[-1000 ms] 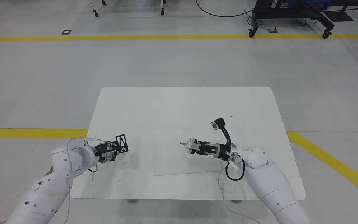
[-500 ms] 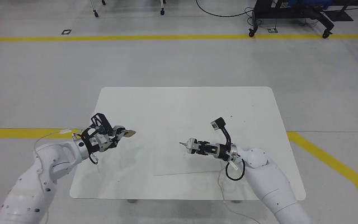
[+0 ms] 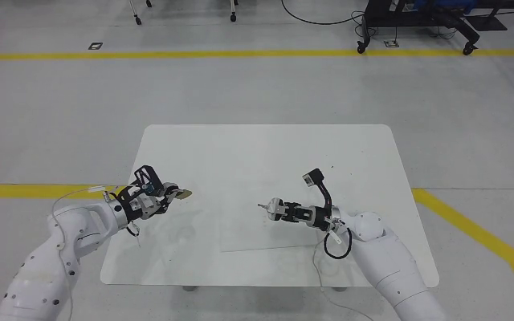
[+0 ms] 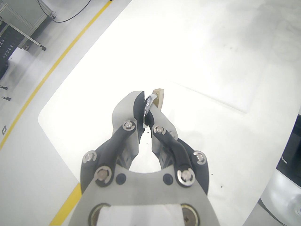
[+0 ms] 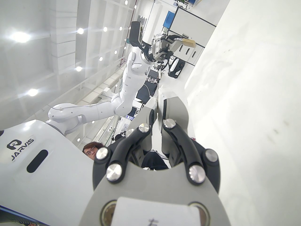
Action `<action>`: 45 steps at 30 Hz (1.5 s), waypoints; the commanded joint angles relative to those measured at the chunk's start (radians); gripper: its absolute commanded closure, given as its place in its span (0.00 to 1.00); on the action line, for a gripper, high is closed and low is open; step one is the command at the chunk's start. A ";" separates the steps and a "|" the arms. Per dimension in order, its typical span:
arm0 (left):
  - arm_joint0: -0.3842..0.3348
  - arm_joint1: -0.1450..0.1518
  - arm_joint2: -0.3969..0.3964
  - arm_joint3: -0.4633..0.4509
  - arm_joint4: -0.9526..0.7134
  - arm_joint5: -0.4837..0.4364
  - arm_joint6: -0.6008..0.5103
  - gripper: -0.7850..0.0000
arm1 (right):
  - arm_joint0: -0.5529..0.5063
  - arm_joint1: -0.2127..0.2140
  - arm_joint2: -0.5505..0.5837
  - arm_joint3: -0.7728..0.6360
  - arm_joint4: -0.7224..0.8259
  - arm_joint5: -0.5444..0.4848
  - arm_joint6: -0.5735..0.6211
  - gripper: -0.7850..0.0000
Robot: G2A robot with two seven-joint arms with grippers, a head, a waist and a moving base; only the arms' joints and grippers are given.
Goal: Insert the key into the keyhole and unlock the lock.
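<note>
Brass lock (image 3: 184, 193) hangs over the left part of the white table (image 3: 241, 152), its silver shackle (image 4: 148, 103) pinched tight in the left gripper (image 4: 147, 105). Well apart to the right, the right gripper (image 3: 275, 209) is clamped on the key (image 3: 263, 207), whose tip points toward the lock.

The lock (image 4: 160, 99) sits edge-on just past the left gripper (image 4: 147, 103), so I can't tell which face carries the keyhole. Most of its shackle (image 4: 147, 106) is buried between the black pads (image 4: 138, 105). From above, the key (image 3: 262, 206) is only a thin sliver poking out of the right gripper (image 3: 271, 208), too small to make out any teeth. Its head is swallowed between the closed fingers (image 5: 174, 111).
</note>
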 commanded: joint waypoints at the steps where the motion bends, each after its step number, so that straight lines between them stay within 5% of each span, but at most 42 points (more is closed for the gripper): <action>1: 0.000 0.000 0.000 0.000 0.000 0.000 0.000 1.00 | 0.000 0.000 0.000 0.000 0.000 0.000 0.000 1.00; 23: -0.009 -0.002 -0.004 0.003 -0.053 -0.009 -0.004 1.00 | 0.000 0.000 0.000 0.000 0.000 0.000 0.000 1.00; 30: -0.113 -0.034 0.150 0.119 -0.602 -0.129 -0.294 1.00 | -0.031 -0.008 0.016 -0.017 0.243 -0.014 0.063 1.00; 36: -0.291 -0.073 0.359 0.220 -1.420 0.075 -0.860 1.00 | -0.063 -0.008 0.054 -0.086 0.439 0.016 0.093 1.00; 43: -0.291 -0.073 0.359 0.220 -1.420 0.075 -0.860 1.00 | -0.068 -0.008 0.060 -0.096 0.473 0.029 0.106 1.00; 45: -0.265 -0.078 0.357 0.200 -1.552 0.101 -0.834 1.00 | -0.068 -0.008 0.060 -0.096 0.473 0.029 0.106 1.00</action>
